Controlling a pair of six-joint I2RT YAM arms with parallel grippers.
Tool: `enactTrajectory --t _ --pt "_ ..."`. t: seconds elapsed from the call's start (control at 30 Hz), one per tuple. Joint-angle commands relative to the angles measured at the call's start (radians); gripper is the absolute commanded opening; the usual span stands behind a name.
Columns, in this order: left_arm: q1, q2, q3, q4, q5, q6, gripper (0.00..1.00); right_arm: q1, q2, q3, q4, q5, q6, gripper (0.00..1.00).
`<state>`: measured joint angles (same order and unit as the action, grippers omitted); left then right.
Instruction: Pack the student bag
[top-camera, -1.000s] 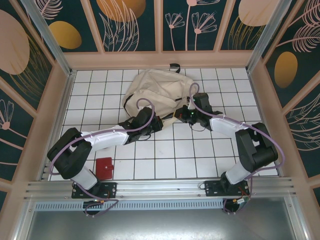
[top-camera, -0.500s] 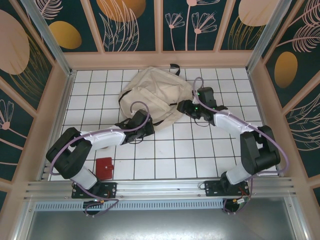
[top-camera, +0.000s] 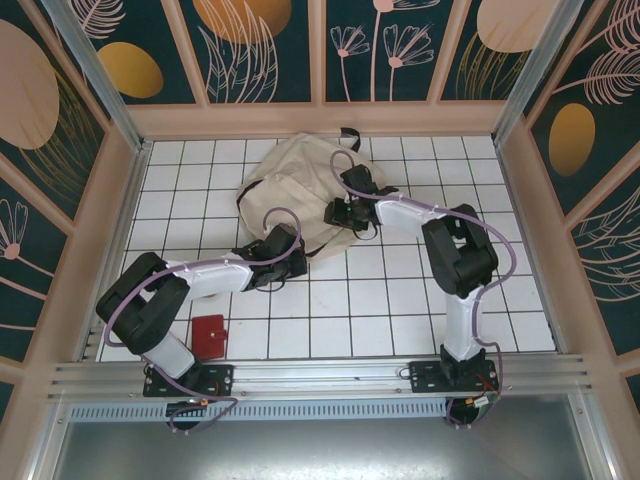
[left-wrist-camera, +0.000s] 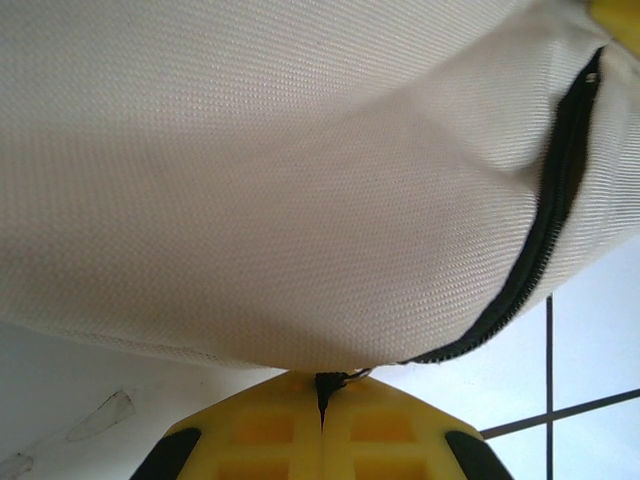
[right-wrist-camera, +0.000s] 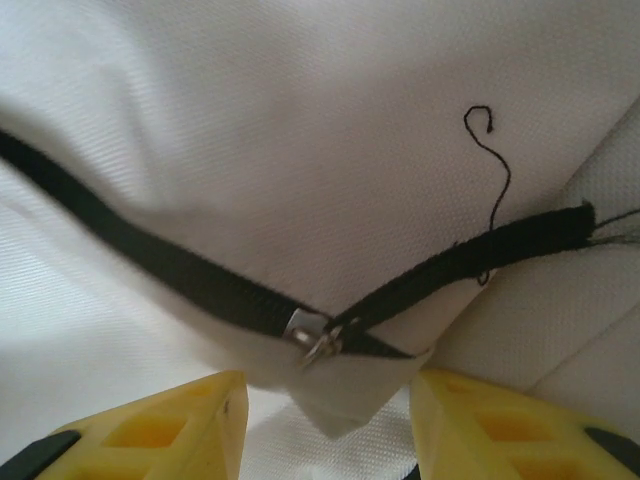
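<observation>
The student bag (top-camera: 300, 190) is lying upper centre on the counter (top-camera: 400, 310). Left fingers (left-wrist-camera: 260, 432) are clamping the small black tab at its zipper's end; right fingers (right-wrist-camera: 165, 430) are gaping empty, flanking the zipper slider (right-wrist-camera: 312, 335), needing a square pinch.

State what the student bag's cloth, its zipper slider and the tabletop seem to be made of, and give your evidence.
Student bag: woven cloth, likely canvas or polyester, matt cream; a fine weave grain shows.
Zipper slider: probably metal, silvery with a small glint.
Tabletop: smooth white surface with dark grid lines; it could be tile or a printed sheet, and I cannot tell which.
</observation>
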<state>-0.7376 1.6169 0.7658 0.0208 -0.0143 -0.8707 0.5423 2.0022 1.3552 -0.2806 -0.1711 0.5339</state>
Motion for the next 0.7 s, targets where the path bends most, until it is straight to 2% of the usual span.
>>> enactTrajectory --t 0.0,0.07,0.27,0.33,0.47,0.6,0.67 --pt "0.001 0.007 -0.020 -0.007 -0.003 0.021 0.00 -0.001 0.034 0.068 -0.071 0.048 0.002 0.47" --pt "0.001 0.009 -0.025 -0.012 0.001 0.025 0.00 -0.001 0.045 0.069 -0.052 0.059 0.015 0.41" --pt "0.006 0.028 -0.029 -0.027 0.014 0.043 0.00 -0.033 0.048 0.056 0.096 0.048 0.047 0.08" --pt "0.009 0.027 -0.029 -0.029 0.013 0.053 0.00 -0.054 0.018 0.036 0.167 0.036 0.055 0.01" --pt "0.012 0.023 -0.029 -0.019 0.015 0.078 0.00 -0.105 -0.080 -0.040 0.331 -0.030 0.060 0.00" --pt "0.015 0.035 -0.012 -0.015 0.018 0.093 0.00 -0.151 -0.169 -0.153 0.548 -0.229 0.066 0.00" --pt "0.015 0.040 -0.005 -0.018 0.014 0.092 0.00 -0.173 -0.203 -0.204 0.610 -0.291 0.088 0.00"
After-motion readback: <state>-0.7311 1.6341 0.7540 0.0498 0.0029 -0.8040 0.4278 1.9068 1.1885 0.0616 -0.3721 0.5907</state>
